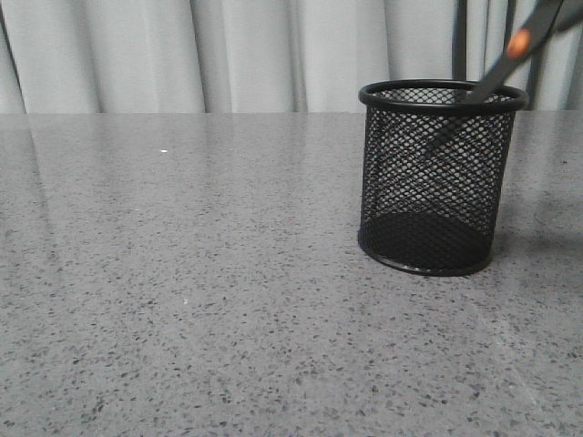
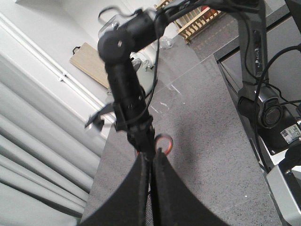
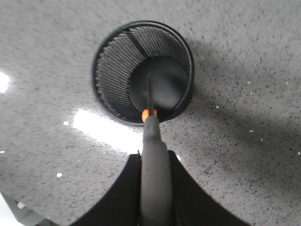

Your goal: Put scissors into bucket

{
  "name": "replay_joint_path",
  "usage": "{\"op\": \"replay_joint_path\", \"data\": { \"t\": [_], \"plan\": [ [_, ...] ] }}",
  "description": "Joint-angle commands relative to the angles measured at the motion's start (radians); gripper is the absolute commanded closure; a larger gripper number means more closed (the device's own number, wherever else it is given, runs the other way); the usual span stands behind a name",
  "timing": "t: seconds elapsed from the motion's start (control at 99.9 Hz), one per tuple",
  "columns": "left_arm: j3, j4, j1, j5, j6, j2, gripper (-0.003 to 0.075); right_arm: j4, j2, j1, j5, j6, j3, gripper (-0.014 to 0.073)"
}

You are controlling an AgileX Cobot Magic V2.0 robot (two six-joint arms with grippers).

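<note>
The black wire-mesh bucket stands upright on the grey speckled table, right of centre. The scissors slant down from the upper right, orange pivot above the rim, dark blade tips inside the bucket. In the right wrist view my right gripper is shut on the scissors' grey handle, and the blade points into the bucket below. My left gripper is shut and empty, away from the bucket. In the left wrist view an orange-lined handle loop shows past its fingertips.
Pale curtains hang behind the table's far edge. In the left wrist view the right arm reaches over the table, its shoulder sits at the table edge, and a wooden rack lies far back.
</note>
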Motion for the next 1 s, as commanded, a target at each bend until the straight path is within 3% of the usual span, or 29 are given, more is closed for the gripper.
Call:
{"op": "replay_joint_path", "data": {
  "t": [0.0,0.37,0.44,0.61,0.701,0.861,0.931,0.991],
  "plan": [
    [-0.025,-0.027,-0.005,-0.058,-0.011,0.007,0.074,-0.003,0.067,-0.004,0.035,0.0,-0.028,0.0654],
    [0.029,-0.117,-0.005,-0.029,-0.011,0.007,0.074,-0.003,0.23,-0.004,0.035,0.0,-0.167,0.0635],
    [0.043,-0.127,-0.005,-0.031,-0.011,0.007,0.074,-0.004,0.232,-0.004,0.035,0.0,-0.184,0.0556],
    [0.064,-0.127,-0.005,-0.068,-0.011,0.007,0.074,-0.032,0.232,-0.004,0.034,0.0,-0.239,0.0233],
    [0.077,-0.118,-0.005,-0.137,-0.032,0.007,0.074,-0.032,0.22,-0.004,0.034,0.0,-0.288,0.0158],
    [0.099,0.038,-0.005,-0.215,-0.227,0.007,0.074,-0.032,0.16,-0.004,0.034,0.0,-0.371,0.0193],
    [0.113,0.155,-0.005,-0.214,-0.367,0.006,0.074,-0.035,0.106,-0.004,0.033,0.0,-0.369,0.0282],
    [0.134,0.27,-0.005,-0.214,-0.499,-0.008,0.074,-0.041,0.048,-0.004,0.033,-0.004,-0.356,0.0417]
  ]
}}
